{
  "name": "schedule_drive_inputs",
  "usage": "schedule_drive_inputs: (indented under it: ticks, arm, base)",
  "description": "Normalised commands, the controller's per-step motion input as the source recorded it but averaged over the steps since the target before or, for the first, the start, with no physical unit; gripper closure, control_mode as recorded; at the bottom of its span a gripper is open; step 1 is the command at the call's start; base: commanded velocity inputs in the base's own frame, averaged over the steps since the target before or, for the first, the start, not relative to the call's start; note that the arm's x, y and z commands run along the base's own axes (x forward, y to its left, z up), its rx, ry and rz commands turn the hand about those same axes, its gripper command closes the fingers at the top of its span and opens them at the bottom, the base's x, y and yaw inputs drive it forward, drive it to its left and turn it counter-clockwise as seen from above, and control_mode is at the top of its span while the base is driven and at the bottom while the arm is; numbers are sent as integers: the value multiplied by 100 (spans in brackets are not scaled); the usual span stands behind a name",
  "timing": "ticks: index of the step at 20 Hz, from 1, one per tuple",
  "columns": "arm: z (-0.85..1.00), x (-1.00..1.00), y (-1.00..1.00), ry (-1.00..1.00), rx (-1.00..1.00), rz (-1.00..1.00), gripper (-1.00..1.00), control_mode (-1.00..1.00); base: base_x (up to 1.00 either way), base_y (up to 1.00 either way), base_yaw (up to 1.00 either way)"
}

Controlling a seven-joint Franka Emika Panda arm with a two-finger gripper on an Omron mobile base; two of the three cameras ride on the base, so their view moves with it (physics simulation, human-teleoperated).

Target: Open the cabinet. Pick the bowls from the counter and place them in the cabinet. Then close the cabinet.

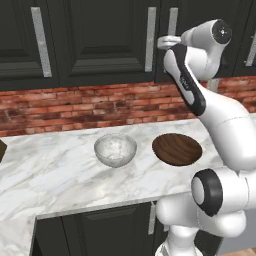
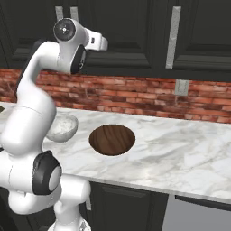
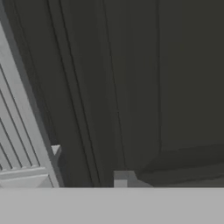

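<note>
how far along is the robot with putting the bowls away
Nothing looks finished yet. The cabinet doors look shut, and both bowls sit on the counter: the marble bowl and the wooden bowl. In hand: the hand is up at a silver door handle, seemingly going for a grip, though contact is unclear. Left: open the doors, move both bowls inside, close up.

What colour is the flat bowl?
Dark brown wood grain; the flat bowl shows best in the right base view.
</note>
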Motion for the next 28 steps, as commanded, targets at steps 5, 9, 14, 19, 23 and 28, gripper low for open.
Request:
schedule_drive_inputs:
  ticks: [5, 9, 14, 19, 23, 28]
  arm:
    - [1, -89, -100, -17, 23, -2, 100, -100]
    - [10, -92, -100, -4, 23, 0, 100, -100]
    - [4, -67, -100, 0, 24, 3, 100, -100]
    - [0, -68, -100, 0, 23, 6, 100, -100]
    - [0, -74, -100, 0, 21, 9, 100, -100]
    - [0, -73, -80, 0, 11, 12, 100, -100]
  base:
    - [0, 0, 0]
    - [0, 0, 0]
    - [0, 0, 0]
    - [0, 0, 0]
    - [0, 0, 0]
    - [0, 0, 0]
